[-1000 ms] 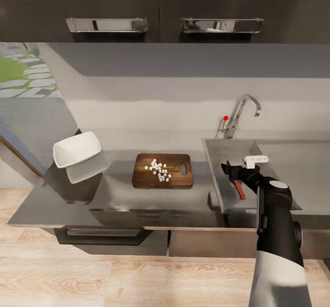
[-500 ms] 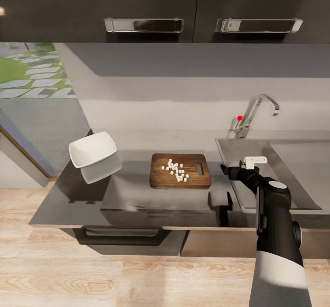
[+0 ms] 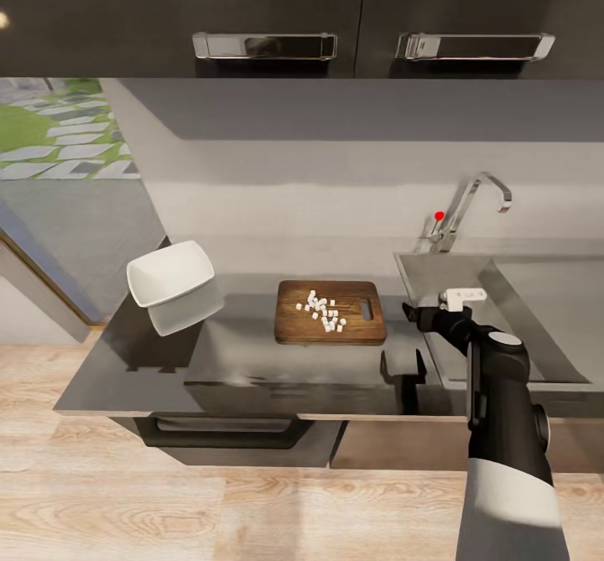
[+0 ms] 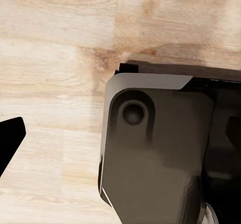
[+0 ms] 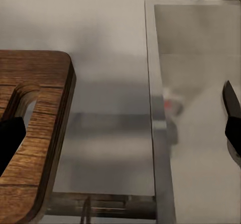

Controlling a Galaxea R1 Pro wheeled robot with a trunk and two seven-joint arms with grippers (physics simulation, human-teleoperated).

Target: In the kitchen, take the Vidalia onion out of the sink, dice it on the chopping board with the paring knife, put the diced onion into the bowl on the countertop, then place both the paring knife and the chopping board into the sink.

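From my head camera, nearest me at 6 o'clock runs pale wood floor (image 3: 252, 502), and my right arm (image 3: 503, 427) rises from 5 o'clock toward the countertop (image 3: 252, 360). The right gripper (image 3: 436, 316) hangs over the sink's (image 3: 537, 309) left rim, at about 3 o'clock from the board (image 3: 330, 312). In the right wrist camera its two dark fingertips (image 5: 11, 136) sit far apart at opposite edges of the frame, jaws wide open, nothing between them; below lie the board's slotted end (image 5: 35, 133), a bare strip of counter, then the sink rim (image 5: 159, 123) with a small red blur beside it that I cannot identify.

The board lies flat mid-counter, handle slot toward the sink, with white onion dice (image 3: 321, 312) scattered on its middle. Open counter separates the board from the front edge and from the sink.

At 9 o'clock from the board, well apart, the white bowl (image 3: 170, 274) appears tilted near the counter's left end, its reflection under it. Beyond that end the counter drops away to a ramp and garden paving (image 3: 59, 137).

Farther back, the chrome tap (image 3: 470, 205) stands at the sink's back left corner. Dark wall cabinets (image 3: 335, 7) with chrome handles overhang the wall at 12 o'clock.

My left wrist camera looks down at floor and a dark robot part (image 4: 160, 153); two dark fingertips show at opposite edges of the frame, so that gripper stands open.
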